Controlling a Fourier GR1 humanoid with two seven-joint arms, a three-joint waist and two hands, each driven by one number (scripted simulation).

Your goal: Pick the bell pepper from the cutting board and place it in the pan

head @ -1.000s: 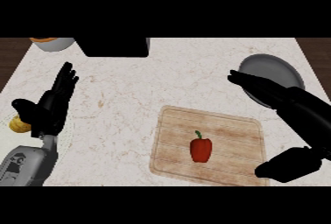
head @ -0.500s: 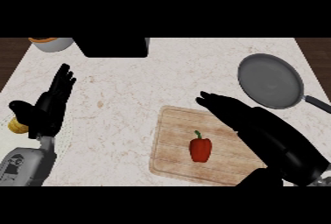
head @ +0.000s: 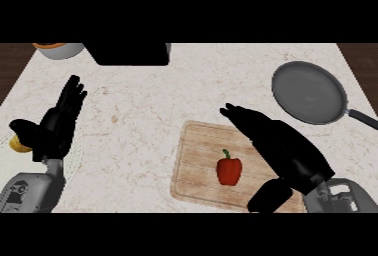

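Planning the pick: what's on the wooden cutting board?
A red bell pepper lies on the wooden cutting board; the black right hand is just to its right.

The pale counter (head: 148, 100) carries a wooden cutting board (head: 196, 150), a grey pan (head: 310, 92), a black block (head: 129, 52) and a bowl (head: 63, 51).

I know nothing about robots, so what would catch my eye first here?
The bright red bell pepper lying on the wooden cutting board, low in the middle, stands out most. Just right of it, the big black right hand stretches over the board with straight fingers, holding nothing. A grey pan sits empty at the upper right.
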